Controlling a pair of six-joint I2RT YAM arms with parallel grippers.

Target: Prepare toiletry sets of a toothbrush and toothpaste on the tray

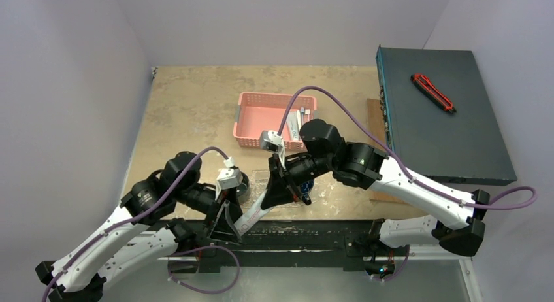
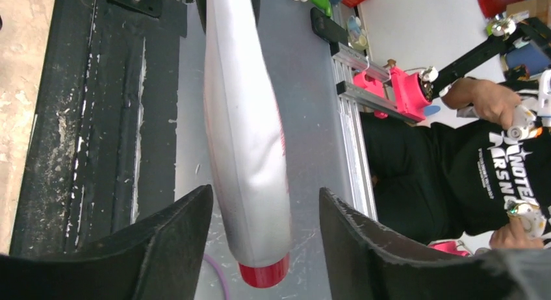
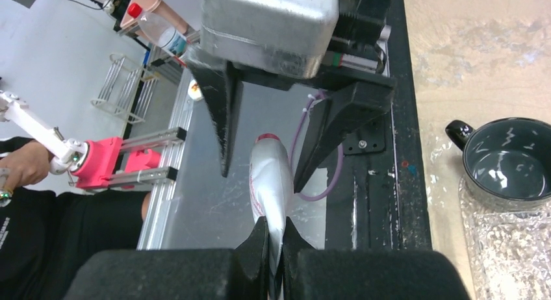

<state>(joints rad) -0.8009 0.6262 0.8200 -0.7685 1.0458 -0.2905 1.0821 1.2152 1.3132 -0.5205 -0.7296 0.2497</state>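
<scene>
A silver-grey toothpaste tube (image 1: pixel 253 215) with a red cap hangs in the air over the black rail at the table's near edge. My right gripper (image 1: pixel 266 199) is shut on the tube's flat crimped end (image 3: pixel 273 238). My left gripper (image 1: pixel 230 231) is open, with its fingers on either side of the cap end (image 2: pixel 262 273) and gaps on both sides. The left gripper's fingers (image 3: pixel 224 118) also show in the right wrist view. The see-through glittery tray (image 3: pixel 513 254) lies on the table under my right arm (image 1: pixel 340 196). More silver tubes lie in the pink basket (image 1: pixel 297 122). No brush is clearly visible.
The pink mesh basket (image 1: pixel 251 122) stands behind the arms at mid table. A dark mug (image 3: pixel 508 165) stands at the tray's end, and it shows by my left arm in the top view (image 1: pixel 243 187). A dark box (image 1: pixel 444 132) with a red cutter (image 1: pixel 432 93) fills the right side.
</scene>
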